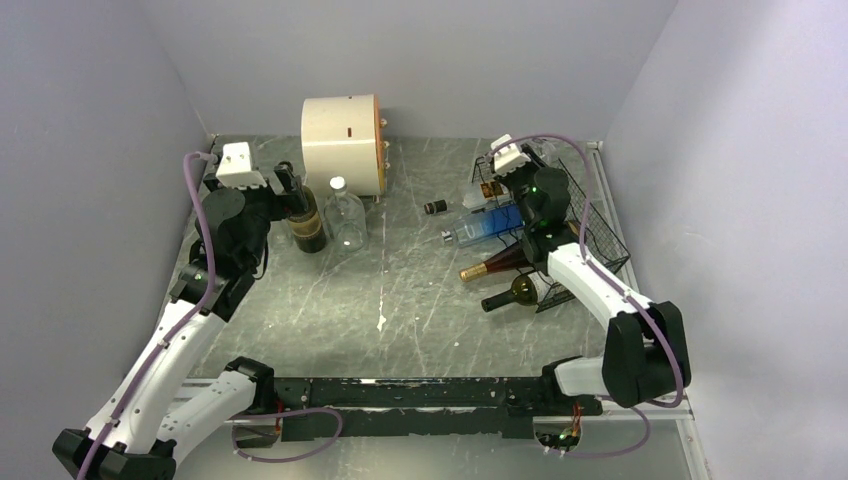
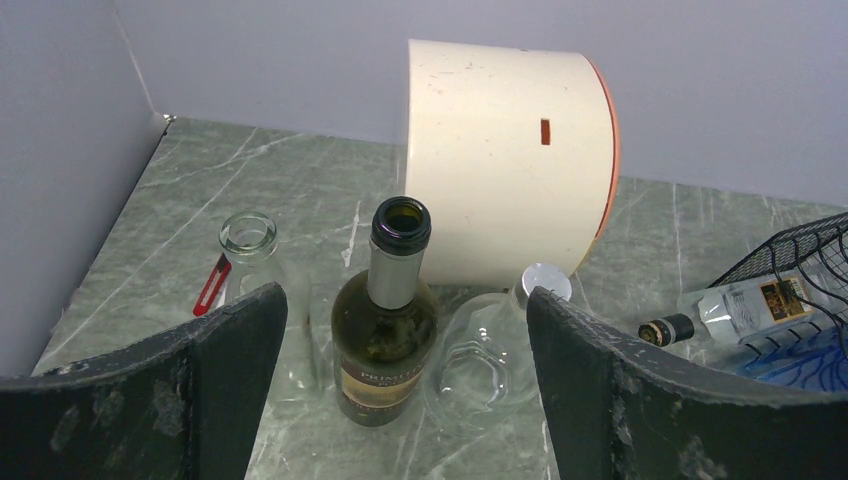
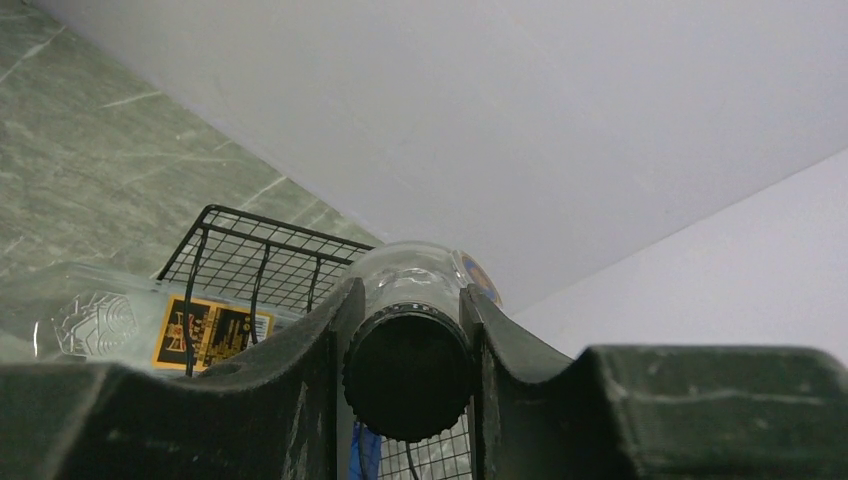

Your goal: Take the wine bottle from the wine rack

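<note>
At the far right corner of the bench [image 1: 400, 310], my right claw [image 3: 408, 320] clamps the capped neck of the wine bottle [image 3: 415, 268] atop the wine rack [image 3: 262, 243], with the wall close behind. My left claw [image 2: 405, 300] gapes empty before a dark bottle [image 2: 385, 345].

Grey-green marbled table [image 1: 420, 300] with pale scratches. Cream drum [image 1: 340, 143] lies on its side at the far edge, left of centre. Three bottles stand upright close together just in front of it: dark green bottle [image 1: 308, 228], uncapped; clear bottle [image 1: 345, 218] with a white cap; open clear bottle [image 2: 247, 240] furthest left. Black-capped clear bottle points towards the drum from the black wire wine rack [image 1: 600, 225], which sits at the right edge.
</note>
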`<action>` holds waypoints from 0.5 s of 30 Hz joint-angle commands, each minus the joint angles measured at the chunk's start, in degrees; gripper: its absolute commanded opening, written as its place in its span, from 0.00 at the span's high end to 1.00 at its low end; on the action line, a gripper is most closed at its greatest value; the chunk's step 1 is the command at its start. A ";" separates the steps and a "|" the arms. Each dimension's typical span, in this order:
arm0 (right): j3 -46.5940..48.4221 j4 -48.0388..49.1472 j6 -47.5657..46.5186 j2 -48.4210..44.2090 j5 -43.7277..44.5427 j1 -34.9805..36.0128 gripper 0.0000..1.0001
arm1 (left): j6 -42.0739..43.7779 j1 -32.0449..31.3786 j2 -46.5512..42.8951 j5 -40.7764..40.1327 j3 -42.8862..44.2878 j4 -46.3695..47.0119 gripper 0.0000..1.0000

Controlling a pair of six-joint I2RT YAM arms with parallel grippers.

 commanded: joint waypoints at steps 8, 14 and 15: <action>4.65 5.55 -1.81 -5.48 -1.53 0.07 1.00 | -0.29 0.30 -0.57 0.63 -0.24 1.88 0.07; 6.83 2.48 -0.17 -5.58 -4.39 1.59 1.00 | -0.33 0.30 -0.31 0.76 -0.17 1.93 0.07; 7.28 1.71 -0.38 -5.51 -4.61 2.30 1.00 | -0.29 0.30 -0.31 0.69 -0.23 1.88 0.07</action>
